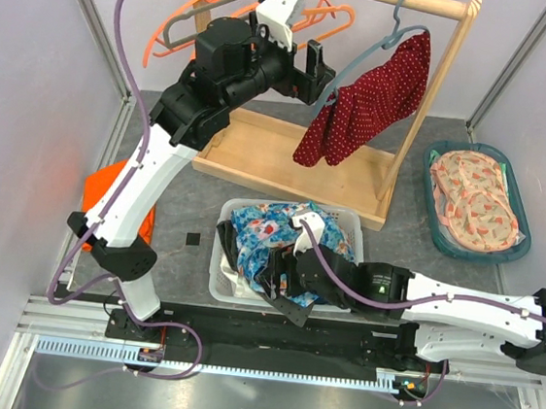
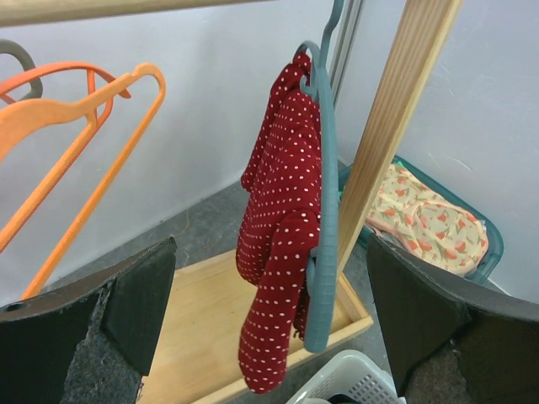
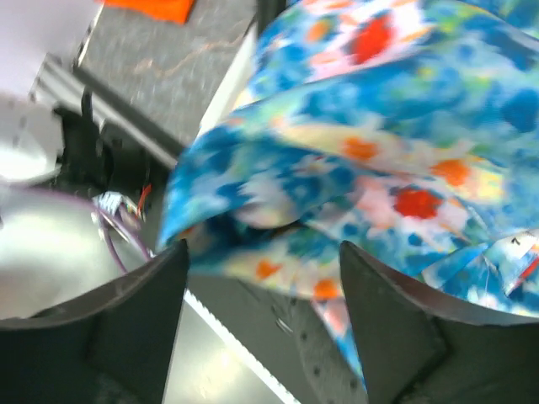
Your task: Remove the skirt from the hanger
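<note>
The skirt [image 1: 372, 103] is red with white dots and droops from a blue-grey hanger [image 1: 366, 58] on the wooden rack's rail. My left gripper [image 1: 318, 75] is open just left of it, level with the hanger's lower end. In the left wrist view the skirt [image 2: 282, 219] and hanger [image 2: 324, 244] hang ahead of the left gripper [image 2: 269, 252], between its wide-spread fingers but untouched. My right gripper [image 1: 279, 283] is open low over a white basket [image 1: 220, 258]. In the blurred right wrist view the right gripper [image 3: 261, 261] grips nothing, with a blue floral cloth [image 3: 379, 126] just beyond.
Orange hangers [image 1: 226, 4] hang at the rail's left end, behind the left arm. The rack's wooden base tray [image 1: 258, 164] lies under the skirt. A teal basket [image 1: 430, 197] with peach floral cloth sits at the right. An orange cloth [image 1: 109, 187] lies at the left.
</note>
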